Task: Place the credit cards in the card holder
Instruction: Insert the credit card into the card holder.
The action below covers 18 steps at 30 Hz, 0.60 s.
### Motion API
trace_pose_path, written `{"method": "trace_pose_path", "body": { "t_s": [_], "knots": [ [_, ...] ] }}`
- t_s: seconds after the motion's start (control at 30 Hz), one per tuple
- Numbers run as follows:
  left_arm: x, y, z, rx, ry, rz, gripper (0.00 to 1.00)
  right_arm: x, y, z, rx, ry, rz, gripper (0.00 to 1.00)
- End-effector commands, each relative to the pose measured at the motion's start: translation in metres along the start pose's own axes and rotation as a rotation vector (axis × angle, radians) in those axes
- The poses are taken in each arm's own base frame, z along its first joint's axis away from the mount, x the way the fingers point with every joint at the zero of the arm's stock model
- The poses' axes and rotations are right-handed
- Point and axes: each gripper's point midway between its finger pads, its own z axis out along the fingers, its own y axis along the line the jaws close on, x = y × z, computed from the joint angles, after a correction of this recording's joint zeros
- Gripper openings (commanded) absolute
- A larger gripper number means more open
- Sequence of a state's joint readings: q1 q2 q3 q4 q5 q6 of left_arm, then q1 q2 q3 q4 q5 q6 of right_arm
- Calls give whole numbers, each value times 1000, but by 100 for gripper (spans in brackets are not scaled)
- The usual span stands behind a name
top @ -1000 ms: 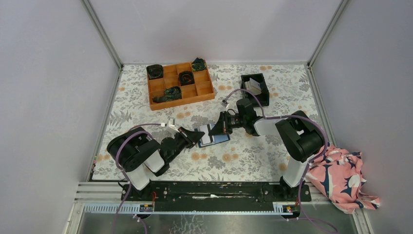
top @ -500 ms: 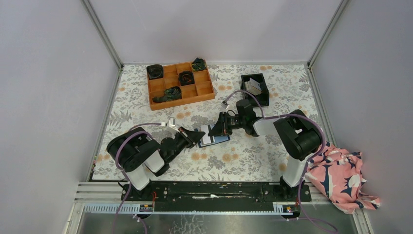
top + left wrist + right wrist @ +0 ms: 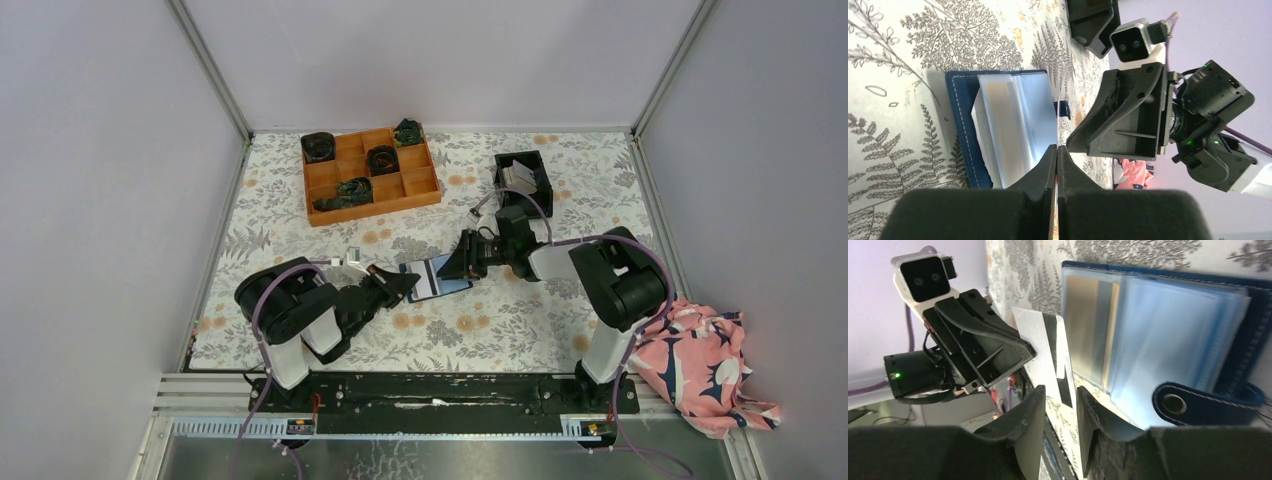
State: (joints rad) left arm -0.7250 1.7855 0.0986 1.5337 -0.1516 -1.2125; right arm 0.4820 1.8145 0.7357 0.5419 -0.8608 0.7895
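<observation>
Far left on the floral-patterned desk [image 3: 300, 240]: orange wooden compartment tray [image 3: 375, 207], dark items in several cells.

On the left gripper [image 3: 1057, 152], jaws pressed together on a thin silver plastic credit card [image 3: 1035, 332] with a black stripe. Holds it at the left edge of the wallet; cannot tell whether its tip sits in a slot.

Centre: small dark navy folding card holder [image 3: 455, 285]. Lies open and flat on the desk, pale blue clear sleeves facing up.

On the right gripper [image 3: 1060, 390], jaws apart. Hovers low at the holder's right edge, with the card's corner showing in the gap; contact cannot be told.

Further right: black square plastic bin [image 3: 546, 185], then pink patterned cloth [image 3: 700, 360] beside the desk.
</observation>
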Motion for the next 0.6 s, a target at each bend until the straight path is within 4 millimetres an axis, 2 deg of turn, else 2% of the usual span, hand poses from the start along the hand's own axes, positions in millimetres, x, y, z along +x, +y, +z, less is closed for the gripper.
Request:
{"method": "trace_pose_path", "body": {
  "t_s": [0.0, 0.33, 0.57],
  "knots": [
    [-10, -4, 2, 7, -79, -37, 0, -18, 8, -12, 62, -74, -109, 36],
    [-3, 3, 7, -29, -92, -58, 0, -26, -18, -19, 237, -98, -158, 33],
    [-1, 4, 14, -41, -92, -47, 0, -32, -28, -23, 327, -106, -196, 32]
  ]
}}
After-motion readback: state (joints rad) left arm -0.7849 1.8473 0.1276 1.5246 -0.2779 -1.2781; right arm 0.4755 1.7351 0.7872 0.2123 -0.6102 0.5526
